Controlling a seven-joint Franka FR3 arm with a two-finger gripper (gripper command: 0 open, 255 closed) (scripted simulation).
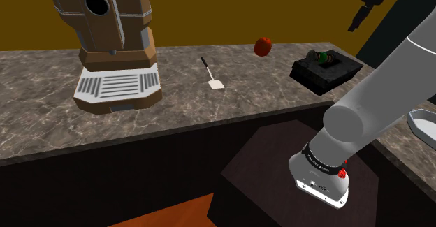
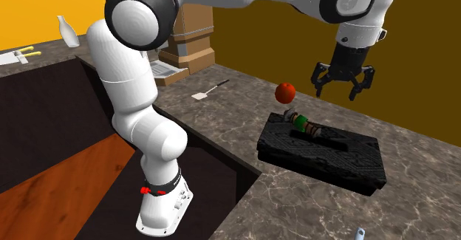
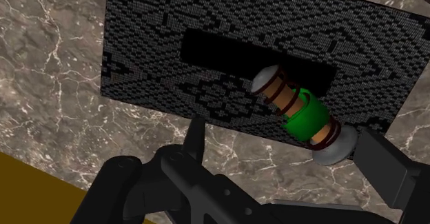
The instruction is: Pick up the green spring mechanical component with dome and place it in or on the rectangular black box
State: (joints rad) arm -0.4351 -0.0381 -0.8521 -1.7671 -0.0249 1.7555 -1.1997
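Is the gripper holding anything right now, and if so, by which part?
Nothing is held. The gripper hangs open above the black box, and the green spring component lies on the box, clear of the fingers.

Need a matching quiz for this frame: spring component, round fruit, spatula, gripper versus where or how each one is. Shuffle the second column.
1. spring component
2. round fruit
3. spatula
4. gripper

A. fingers apart, in the air above the black box
B. flat on the counter, toward the brown machine
C. lying on top of the black box
D. on the counter beside the black box

Pairs: 1-C, 2-D, 3-B, 4-A
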